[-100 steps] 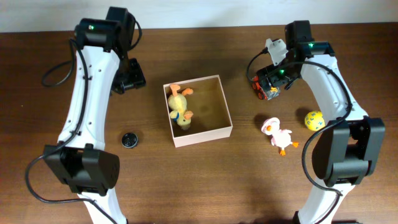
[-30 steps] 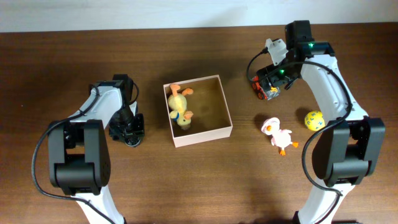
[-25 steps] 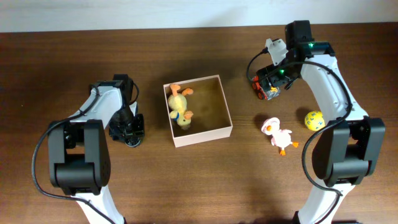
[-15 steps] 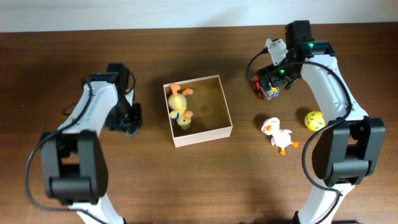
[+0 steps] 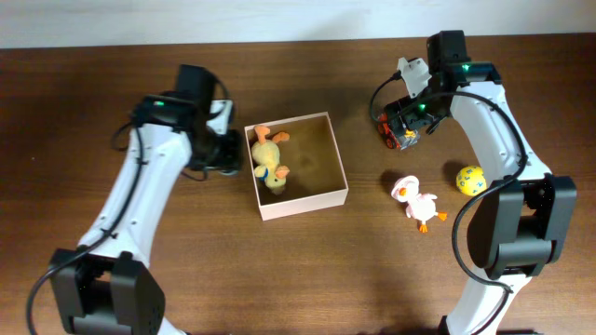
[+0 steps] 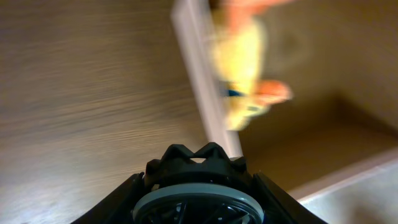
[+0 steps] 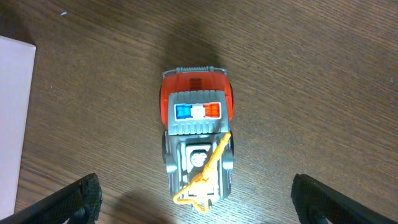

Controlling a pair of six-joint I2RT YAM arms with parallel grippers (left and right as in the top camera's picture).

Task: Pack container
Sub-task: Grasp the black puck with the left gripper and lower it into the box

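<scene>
The container [image 5: 307, 204] is a square cream-walled box with a tan inside, at the table's middle. A yellow duck toy [image 5: 269, 154] lies in its left part. My left gripper [image 5: 224, 154] is just left of the container's left wall, shut on a small black wheel with a grey rim [image 6: 198, 194]. The left wrist view shows that wall [image 6: 202, 87] and the blurred duck [image 6: 245, 68] ahead. My right gripper [image 5: 402, 130] is open and hovers over a red and grey toy truck [image 7: 198, 146], its fingers [image 7: 200, 200] wide on either side.
A white duck toy with orange feet [image 5: 416, 200] and a yellow ball [image 5: 470, 178] lie on the wood table right of the container. The container's corner [image 7: 12, 124] shows at the left of the right wrist view.
My left gripper came down on the black wheel left of the container, closed on it, and carried it up and right to the container's left wall. The right arm has not moved.
</scene>
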